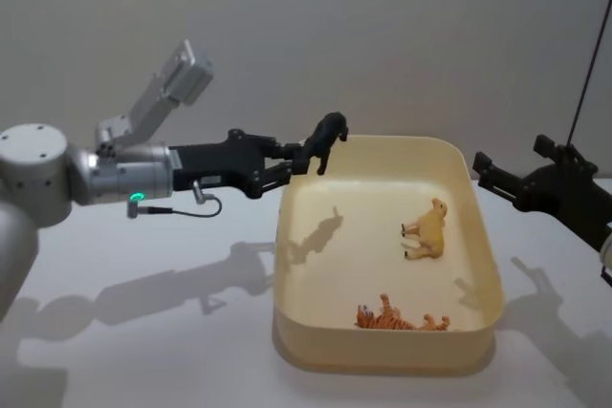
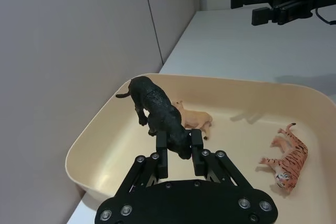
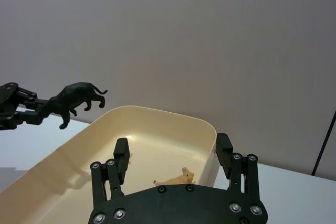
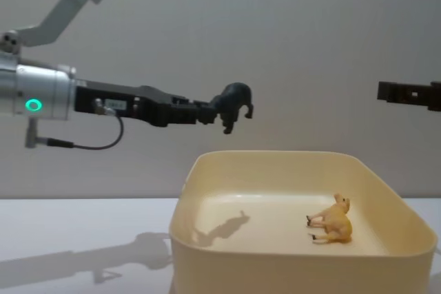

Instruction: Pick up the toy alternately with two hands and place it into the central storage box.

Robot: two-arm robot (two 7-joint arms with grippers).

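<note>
My left gripper is shut on a black panther toy, holding it in the air above the far left corner of the cream-yellow storage box. A tan toy animal and an orange tiger toy lie on the box floor. My right gripper hovers open and empty to the right of the box, at about the same height.
The box stands on a white table with a plain grey wall close behind. A dark cable hangs at the far right. Bare table lies to the left of the box.
</note>
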